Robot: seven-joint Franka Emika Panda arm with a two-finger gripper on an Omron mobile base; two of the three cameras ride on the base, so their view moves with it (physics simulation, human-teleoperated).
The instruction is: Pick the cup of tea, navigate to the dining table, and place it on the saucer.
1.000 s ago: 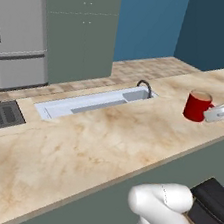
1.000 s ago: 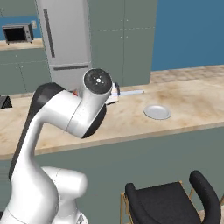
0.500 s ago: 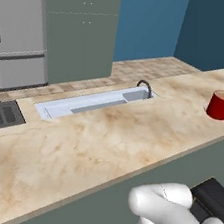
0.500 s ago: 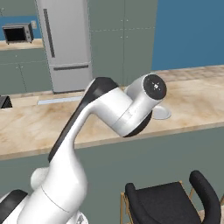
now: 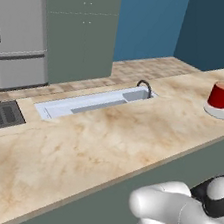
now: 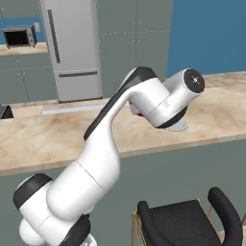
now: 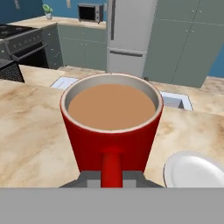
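Cup [image 5: 221,94] now hangs by the saucer [image 7: 194,171], carried rightward along the table [image 5: 105,138]. My gripper [image 7: 111,178] stays clamped on its handle; lowering comes next.

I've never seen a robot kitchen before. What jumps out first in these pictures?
The glossy red cup of tea, brim-full of light brown liquid, held by its handle just beside the white saucer, over the beige marbled dining table. Then the big white arm bending across that table, with a tall silver fridge behind.
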